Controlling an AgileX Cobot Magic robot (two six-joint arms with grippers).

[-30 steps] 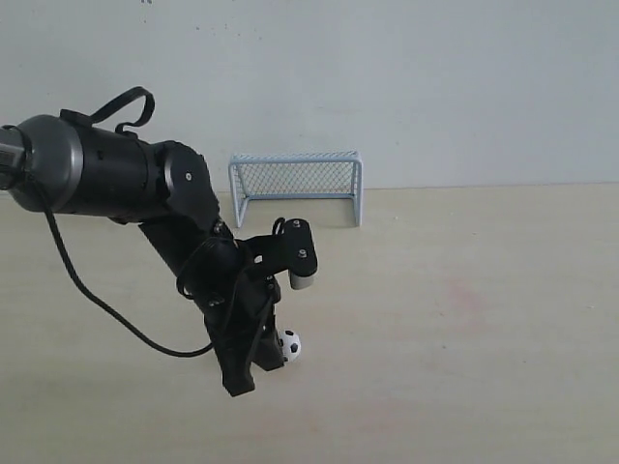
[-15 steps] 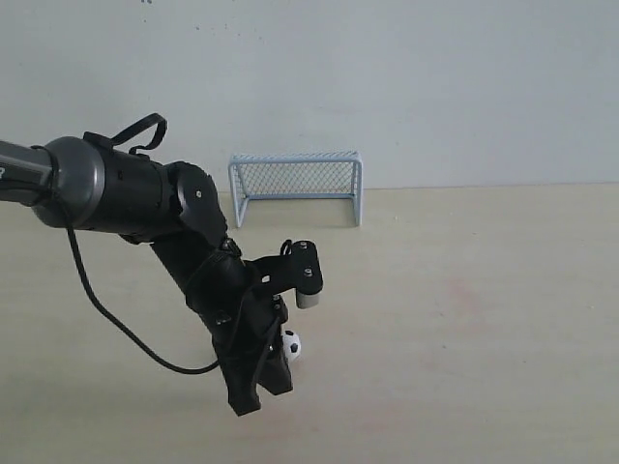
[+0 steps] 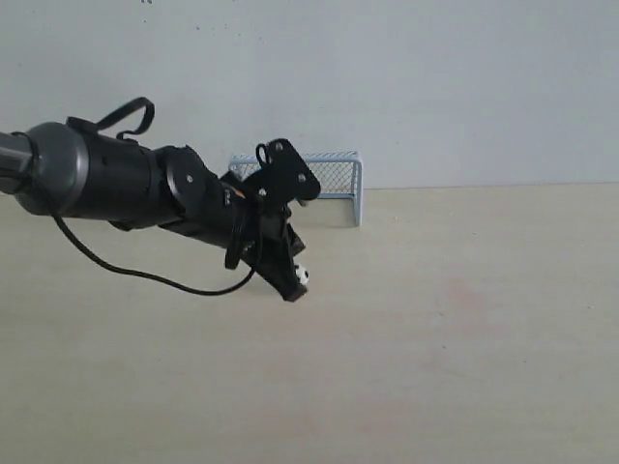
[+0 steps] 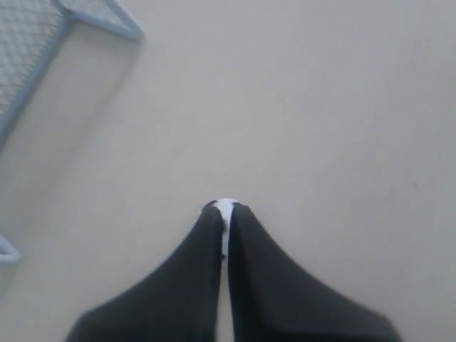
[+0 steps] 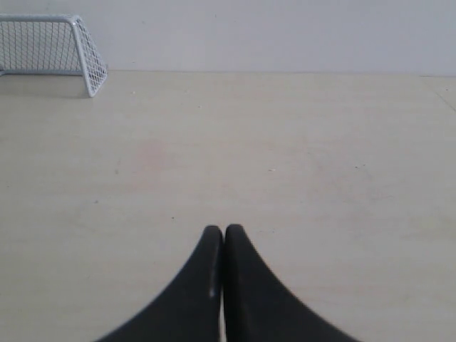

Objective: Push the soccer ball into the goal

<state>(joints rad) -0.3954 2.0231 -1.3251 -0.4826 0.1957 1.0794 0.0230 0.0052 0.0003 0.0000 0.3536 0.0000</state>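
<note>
Unfinished: the ball [image 3: 303, 277] sits mid-frame at the tip of the left gripper [image 3: 291, 289], jaws closed together, short of the goal [image 3: 335, 177] above; the right gripper [image 5: 224, 232] is likewise closed.

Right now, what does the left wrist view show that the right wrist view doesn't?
Only the left wrist view: the soccer ball, peeking out at the tips of the shut left gripper. Only the right wrist view: the shut right gripper, with no ball near it, and the wall behind. Both: the goal and the pale table.
</note>
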